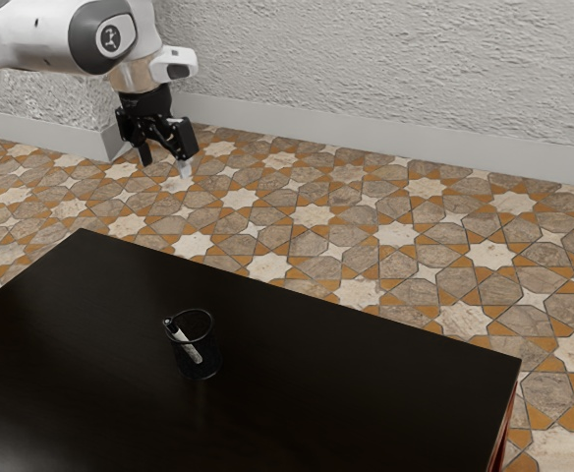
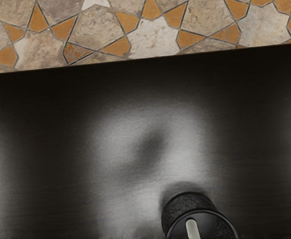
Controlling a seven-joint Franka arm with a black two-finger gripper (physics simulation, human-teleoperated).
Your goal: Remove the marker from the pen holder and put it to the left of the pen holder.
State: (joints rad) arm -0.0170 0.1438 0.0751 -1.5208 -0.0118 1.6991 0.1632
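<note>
My gripper [image 1: 164, 161] hangs high in the exterior view's upper left, open, its two fingers apart with nothing between them. Well below it in that view, a black mesh pen holder [image 1: 204, 367] stands upright on the dark table. A white marker with a dark end [image 1: 184, 341] leans inside it, that end at the rim on the exterior view's left. In the wrist view, the round pen holder [image 2: 177, 211] is partly cut off by the lower edge, and the pale marker [image 2: 192, 229] lies within its rim.
The black table [image 1: 366, 393] has a glossy top, with a bright reflection around a dark blur in the wrist view. Beyond its edge lies a patterned tile floor [image 1: 395, 234]. A rough grey wall [image 1: 385, 79] rises behind.
</note>
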